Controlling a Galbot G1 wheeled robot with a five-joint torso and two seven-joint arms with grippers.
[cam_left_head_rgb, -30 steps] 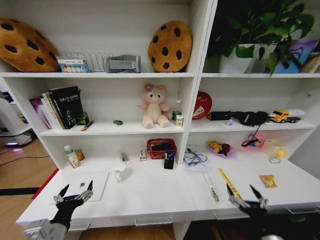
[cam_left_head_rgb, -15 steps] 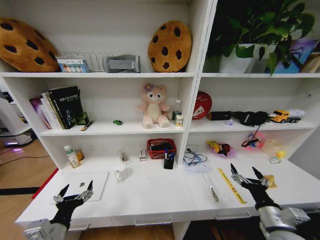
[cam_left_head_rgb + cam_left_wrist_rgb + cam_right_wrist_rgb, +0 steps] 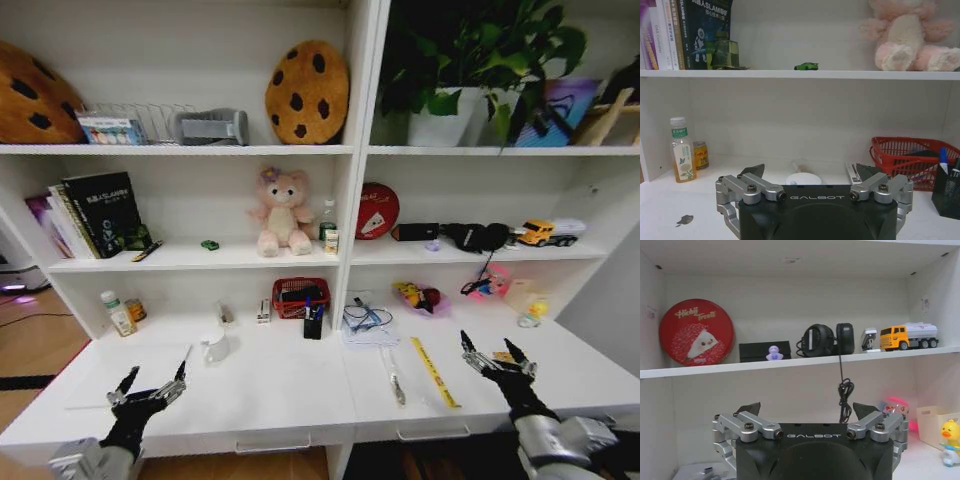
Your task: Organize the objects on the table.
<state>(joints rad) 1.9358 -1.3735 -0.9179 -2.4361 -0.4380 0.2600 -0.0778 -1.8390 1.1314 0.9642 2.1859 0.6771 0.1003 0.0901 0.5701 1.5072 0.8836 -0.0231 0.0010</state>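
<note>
Grippers both spread, holding nothing: left gripper (image 3: 152, 384) high over desk (image 3: 280, 395) near its front left, right gripper (image 3: 497, 356) over front right. Green toy car (image 3: 209, 244) on middle shelf, beside bear (image 3: 281, 211).

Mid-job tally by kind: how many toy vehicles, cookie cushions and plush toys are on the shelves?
Toy vehicles: 2, the tiny green toy car and the yellow-and-white toy tanker truck.
Brown cookie-shaped cushions: 2.
Pink plush bear: 1.
Total: 5.
The left gripper and right gripper hover open, holding nothing.
</note>
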